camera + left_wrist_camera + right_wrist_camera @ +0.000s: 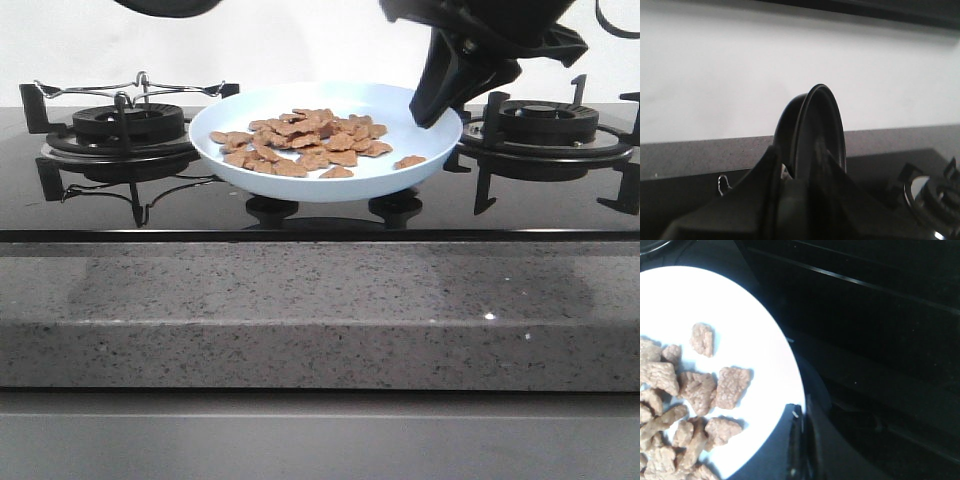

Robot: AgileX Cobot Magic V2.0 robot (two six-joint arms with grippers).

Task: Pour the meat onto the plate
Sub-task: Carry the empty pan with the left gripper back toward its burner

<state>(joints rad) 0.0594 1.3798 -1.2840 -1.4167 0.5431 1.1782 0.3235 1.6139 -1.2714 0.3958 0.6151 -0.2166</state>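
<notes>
Meat (pixel 305 141) already on plate (pixel 250 171), spread loose across plate centre, a couple of strays toward the plate's front-right rim. Plate sits between left burner (pixel 128 125) and right burner (pixel 545 125) on the black hob (pixel 320 215), in front of the white wall.

Pour itself judged done: no pieces visible off the plate, none seen on the hob around it.

Right gripper (pixel 432 112) at plate's right rim, finger tips down onto or just over the rim edge; right wrist view shows two dark fingers (pixel 796 440), one on each side of the rim, meat just beside. Pinching the rim most likely: jaws nearly shut, stopped by something thin.

Left gripper (pixel 790 200) clamped on frying pan (pixel 815 130), pan tipped up on edge, rim vertical, well above the hob; no meat visible on what shows of the pan.

Left to do, as a guess: bring pan level and set it down, release plate rim if held.
</notes>
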